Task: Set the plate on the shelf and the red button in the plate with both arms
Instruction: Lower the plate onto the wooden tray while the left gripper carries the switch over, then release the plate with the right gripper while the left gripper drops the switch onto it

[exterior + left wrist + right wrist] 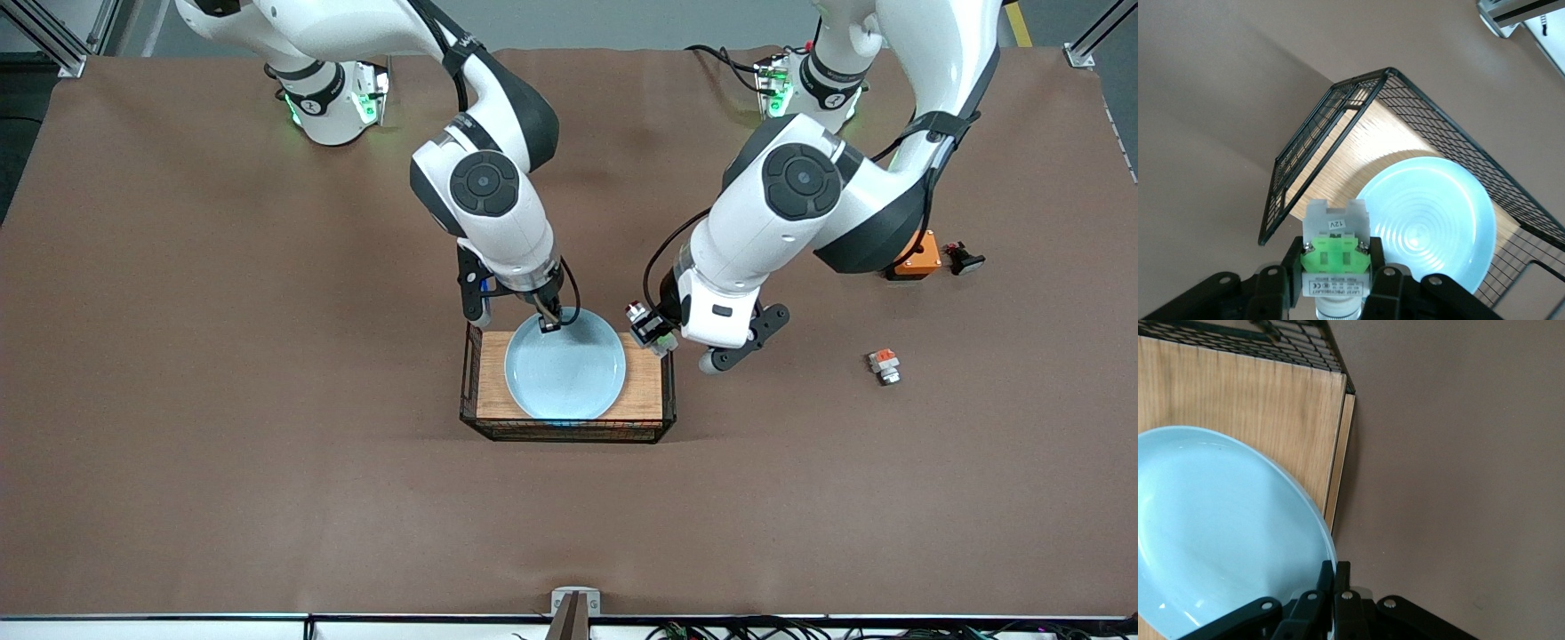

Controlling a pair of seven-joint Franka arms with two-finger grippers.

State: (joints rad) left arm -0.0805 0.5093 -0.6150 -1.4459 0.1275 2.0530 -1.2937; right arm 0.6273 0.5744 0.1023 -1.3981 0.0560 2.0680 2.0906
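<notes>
The pale light-blue plate (565, 369) lies in a black wire basket (569, 434) with a wooden floor. My right gripper (548, 322) is shut on the plate's rim at the edge farthest from the front camera; the right wrist view shows the pinched rim (1331, 550). My left gripper (653, 333) is shut on the red button (642, 322), a white-grey unit with a green tab (1336, 257), and holds it over the basket's corner at the left arm's end. The left wrist view shows the plate (1431, 227) below it. The button's cap shows in the front view.
An orange square box (916, 256) and a small black part (963, 259) lie toward the left arm's end of the table. A white piece with an orange tab (885, 364) lies nearer to the front camera. The basket's wire walls (1331, 113) stand up around the plate.
</notes>
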